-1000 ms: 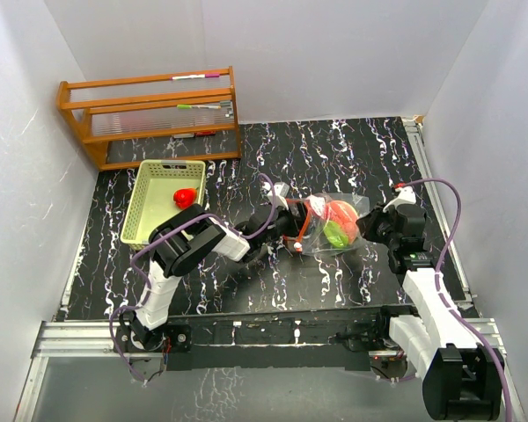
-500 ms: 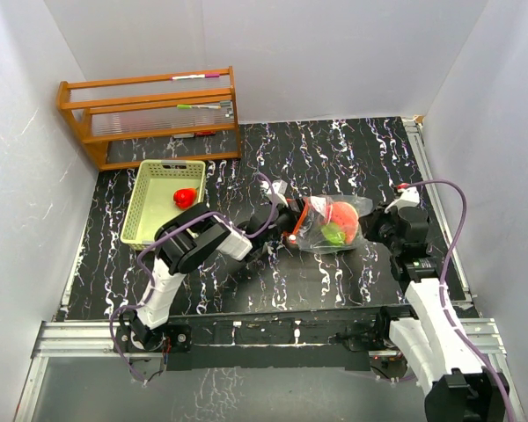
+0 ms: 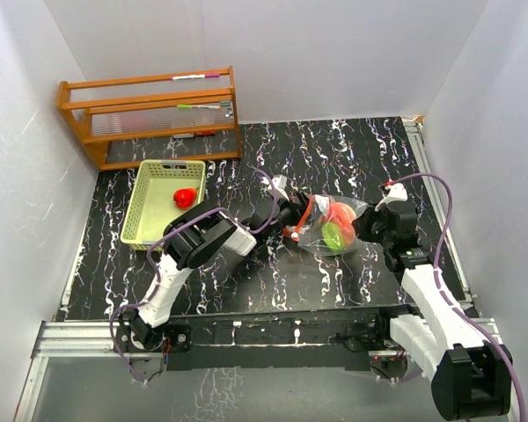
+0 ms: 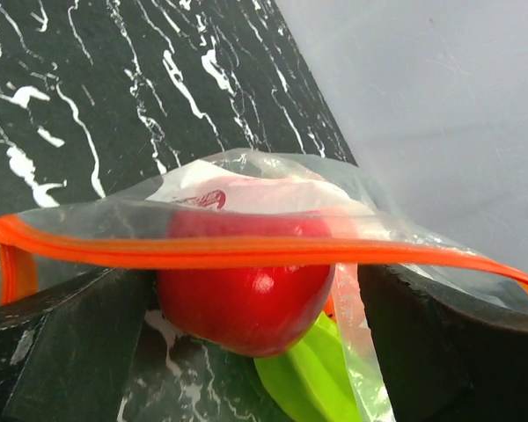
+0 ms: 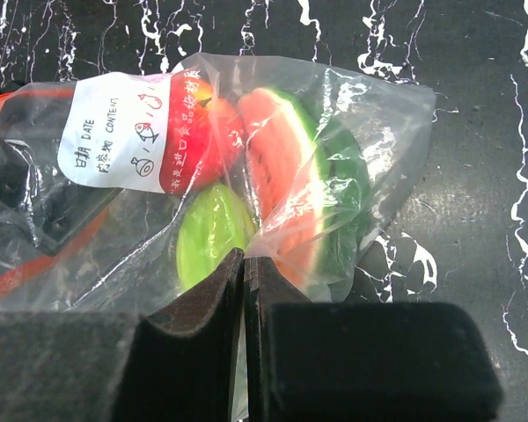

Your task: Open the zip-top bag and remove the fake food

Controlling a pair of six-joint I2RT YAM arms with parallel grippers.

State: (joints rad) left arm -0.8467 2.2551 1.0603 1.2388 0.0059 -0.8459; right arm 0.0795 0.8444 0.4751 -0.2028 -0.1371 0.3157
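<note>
The zip-top bag (image 3: 330, 224) lies on the bench (image 3: 334, 149) between the two arms. Its long axis runs from side to side. The mouth with the red zip strip (image 4: 246, 251) points toward the left arm, and the closed bottom points toward the right arm.

The left gripper (image 3: 292, 221) is at the mouth. Its jaws stand wide apart, and the zip strip stretches from one finger to the other. It seems the fingers are inside the mouth and spread it, but I cannot be sure of this.

The right gripper (image 3: 363, 230) is clenched on a fold of plastic at the closed end, just beside the watermelon slice (image 5: 286, 176).

Most of the fake food (image 3: 337, 224) is inside the bag. In the left wrist view a red round fruit (image 4: 238, 290) sits directly ahead, between the two fingers and just behind the strip. A green piece (image 4: 308, 378) lies under it.

So I judge that the left arm is the nearer one to the opening, and the food lies straight along its reach. The right arm only anchors the far end.

A pale green basket (image 3: 150, 207) stands well apart to the left, with one red piece (image 3: 185, 196) in it.
</note>
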